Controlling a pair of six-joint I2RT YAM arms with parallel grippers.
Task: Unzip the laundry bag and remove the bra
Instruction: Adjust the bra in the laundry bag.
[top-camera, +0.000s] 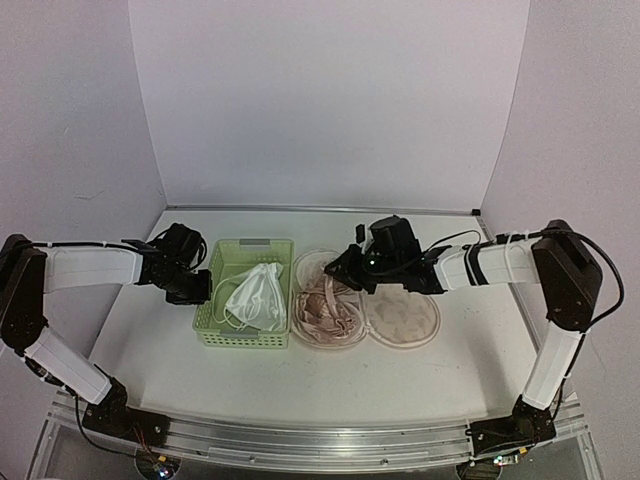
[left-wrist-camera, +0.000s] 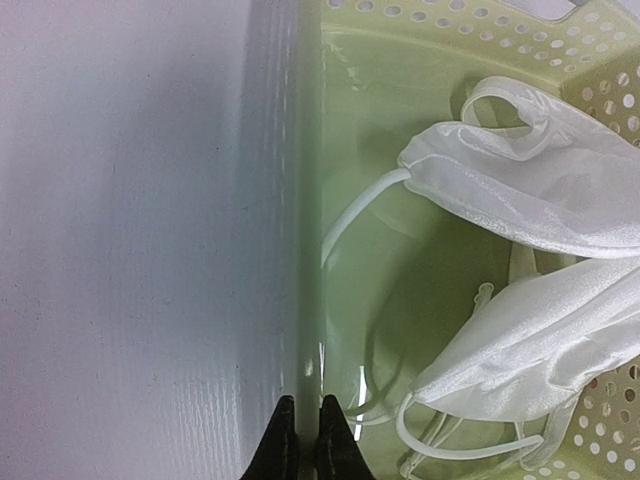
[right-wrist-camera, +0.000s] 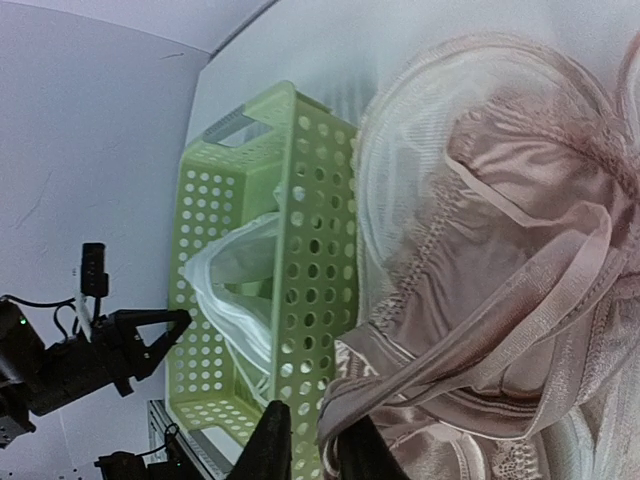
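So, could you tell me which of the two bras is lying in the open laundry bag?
The dusty-pink bra, in the left half of the laundry bag by the right tool; the white bra sits in the green basket instead.

Soft, even, bright light; shadows are faint. Glare glints on the basket (left-wrist-camera: 400, 250) floor, and its near wall is blurred.

From where I stand, nothing carries readable writing: no labels, brands, numbers or signs anywhere.
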